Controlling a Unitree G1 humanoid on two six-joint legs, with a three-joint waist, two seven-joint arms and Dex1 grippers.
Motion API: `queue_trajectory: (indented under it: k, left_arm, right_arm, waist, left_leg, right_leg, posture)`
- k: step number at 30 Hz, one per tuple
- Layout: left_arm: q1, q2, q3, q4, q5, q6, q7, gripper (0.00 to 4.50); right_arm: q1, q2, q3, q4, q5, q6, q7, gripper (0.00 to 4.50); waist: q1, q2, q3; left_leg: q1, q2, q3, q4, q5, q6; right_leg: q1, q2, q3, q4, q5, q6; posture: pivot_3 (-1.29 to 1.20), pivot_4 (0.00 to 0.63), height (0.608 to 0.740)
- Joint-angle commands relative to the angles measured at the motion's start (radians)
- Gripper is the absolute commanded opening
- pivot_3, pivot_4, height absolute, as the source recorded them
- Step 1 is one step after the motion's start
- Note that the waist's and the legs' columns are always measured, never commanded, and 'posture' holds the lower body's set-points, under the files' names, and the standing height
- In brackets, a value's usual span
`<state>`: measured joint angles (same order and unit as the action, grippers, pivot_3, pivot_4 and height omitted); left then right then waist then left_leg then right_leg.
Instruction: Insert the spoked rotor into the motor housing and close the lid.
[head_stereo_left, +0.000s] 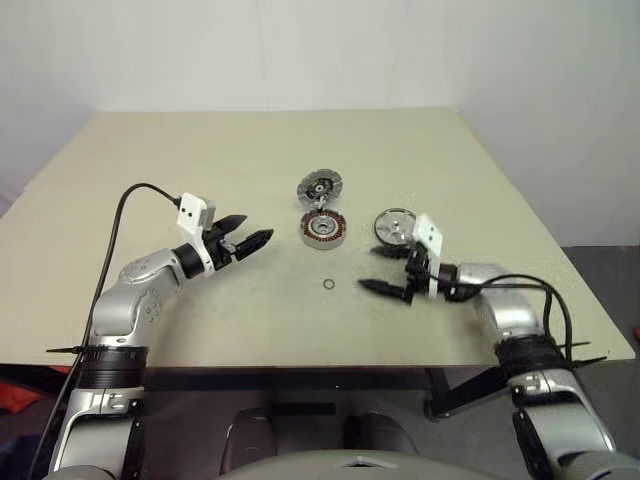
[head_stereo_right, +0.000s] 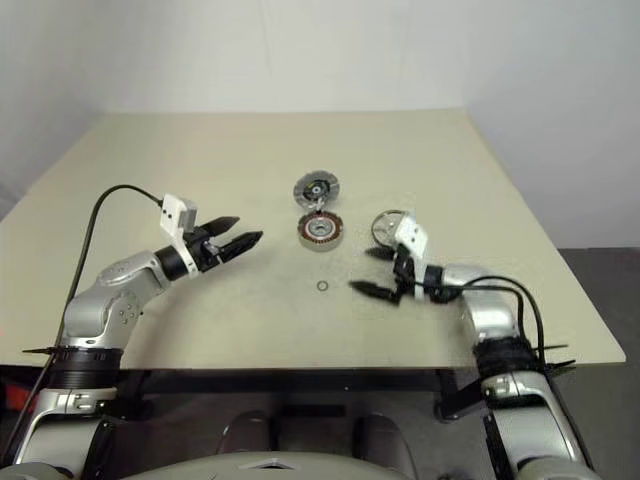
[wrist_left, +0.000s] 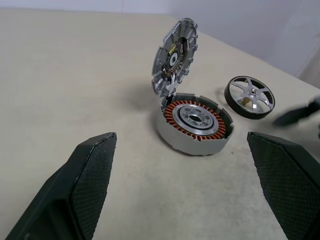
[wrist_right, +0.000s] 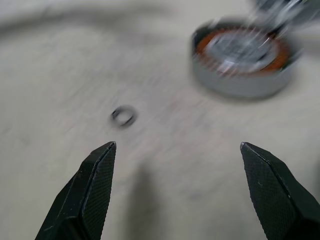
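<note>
- The spoked rotor (head_stereo_left: 395, 226) sat flat on the worktop (head_stereo_left: 150, 160), right of centre in the head view, just up-left of the right gripper (head_stereo_left: 388, 270) and not touching it
- Shiny bare metal, so I'd guess it was stiff, a bit hefty for its size and slippery on the rim. Pinching across the outer rim looked like the safest hold, the spokes seemed too thin and awkward
- The motor housing (head_stereo_left: 323, 228) was in the middle of the frame, copper coils facing up, cup empty. Probably heavy enough to stay put, but a second gripper steadying it wouldn't hurt
- The lid (head_stereo_left: 320, 187) was just above it, propped up on edge against the housing's far side, ribbed face and dark centre showing
- A tiny loose ring (head_stereo_left: 329, 284) lay below the housing, near the right gripper
- Both grippers were wide open and empty, the left gripper (head_stereo_left: 248, 240) hovering left of the housing, pointing at it
</note>
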<state>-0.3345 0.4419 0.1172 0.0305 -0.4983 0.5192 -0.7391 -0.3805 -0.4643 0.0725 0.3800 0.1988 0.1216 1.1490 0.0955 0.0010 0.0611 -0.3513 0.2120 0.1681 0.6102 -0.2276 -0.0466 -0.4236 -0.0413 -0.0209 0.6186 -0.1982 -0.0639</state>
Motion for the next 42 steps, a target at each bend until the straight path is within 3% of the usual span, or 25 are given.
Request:
queue_trajectory:
  k: [1, 5, 14, 25, 41, 42]
  left_arm:
    - [-0.012, 0.016, 0.005, -0.015, 0.004, -0.014, -0.013, 4.46]
    - [-0.016, 0.021, 0.003, -0.013, 0.007, -0.012, -0.016, 4.46]
    - [0.003, 0.044, 0.023, -0.035, 0.006, -0.003, -0.014, 4.46]
    - [0.067, 0.079, 0.052, -0.116, -0.015, 0.052, 0.009, 4.46]
    - [0.099, 0.086, 0.068, -0.156, -0.027, 0.067, 0.036, 4.46]
    - [0.101, 0.085, 0.068, -0.16, -0.027, 0.069, 0.039, 4.49]
  right_arm:
    - [-0.023, -0.008, -0.013, -0.095, 0.023, 0.021, -0.024, 4.5]
    - [-0.034, 0.028, 0.002, -0.159, 0.048, 0.07, -0.042, 4.5]
    - [-0.016, 0.097, 0.069, -0.226, 0.043, 0.155, -0.095, 4.5]
    - [0.009, 0.089, 0.172, -0.2, -0.062, 0.141, -0.148, 4.5]
    - [-0.005, 0.087, 0.205, -0.199, -0.123, 0.124, -0.223, 4.5]
    - [-0.009, 0.086, 0.203, -0.193, -0.124, 0.122, -0.225, 4.31]
  waist:
    - [-0.002, 0.0, 0.0]
    - [-0.003, 0.0, 0.0]
    - [-0.002, 0.0, 0.0]
    - [-0.003, -0.001, 0.0]
    - [-0.004, -0.001, 0.0]
    - [-0.004, -0.001, 0.0]
  left_leg:
    - [0.001, -0.001, 0.0, 0.0, 0.0, 0.0]
    - [0.003, 0.0, 0.0, -0.001, 0.001, 0.0]
    - [0.003, -0.001, -0.001, -0.005, 0.002, -0.002]
    - [0.003, -0.002, -0.002, -0.006, 0.003, -0.004]
    - [0.003, -0.002, -0.003, -0.006, 0.003, -0.004]
    - [0.003, -0.002, -0.003, -0.006, 0.003, -0.004]
  right_leg:
    - [0.0, -0.001, 0.0, 0.0, 0.0, 0.0]
    - [0.003, -0.001, -0.001, 0.0, -0.004, 0.007]
    - [0.003, -0.001, -0.002, -0.001, -0.001, 0.002]
    - [0.003, -0.002, -0.002, -0.002, -0.002, 0.004]
    - [0.005, -0.002, -0.002, -0.002, -0.004, 0.007]
    - [0.005, -0.002, -0.002, -0.002, -0.004, 0.007]
  posture:
    - [0.0, 0.0, 0.74]
    - [0.0, 0.0, 0.74]
    - [0.0, 0.0, 0.74]
    - [0.0, 0.0, 0.74]
    - [0.0, 0.0, 0.74]
    - [0.0, 0.0, 0.74]
